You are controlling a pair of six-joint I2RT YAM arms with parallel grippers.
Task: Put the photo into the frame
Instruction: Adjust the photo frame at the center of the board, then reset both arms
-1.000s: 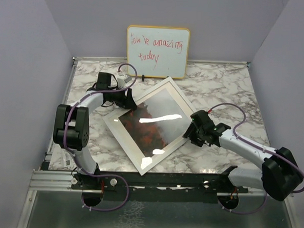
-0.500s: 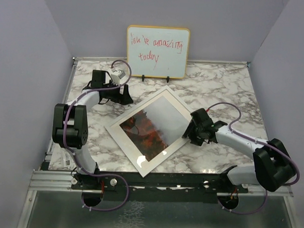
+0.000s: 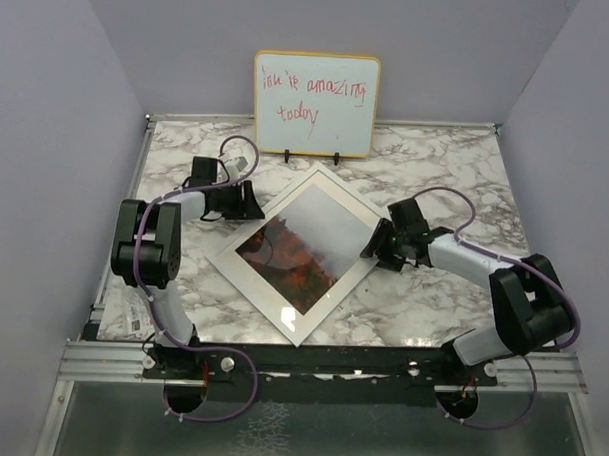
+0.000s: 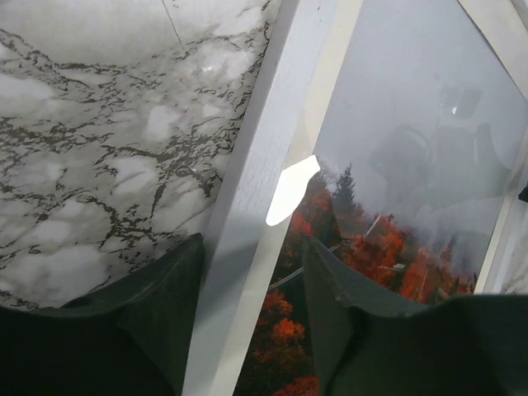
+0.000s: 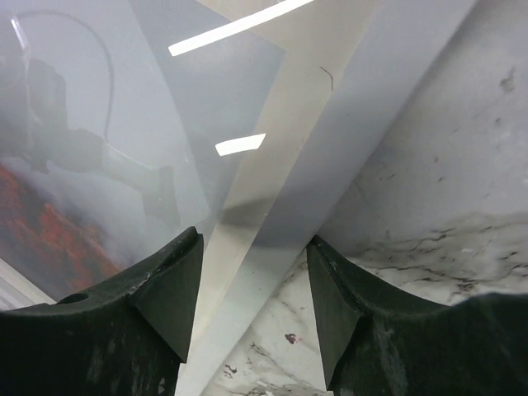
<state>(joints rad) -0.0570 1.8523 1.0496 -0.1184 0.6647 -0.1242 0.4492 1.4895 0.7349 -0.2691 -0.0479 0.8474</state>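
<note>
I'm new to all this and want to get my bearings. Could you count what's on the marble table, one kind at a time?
Robot arms: 2 (left arm, right arm)
frame: 1
photo: 1
whiteboard: 1
Total: 5

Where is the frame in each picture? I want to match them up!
Top external: the frame lies tilted like a diamond in the middle of the table.
Left wrist: the frame shows as a white edge slanting from top middle to bottom.
Right wrist: the frame slants from top right to bottom.
Shared landmark: the red trees of the photo show in all three.
</note>
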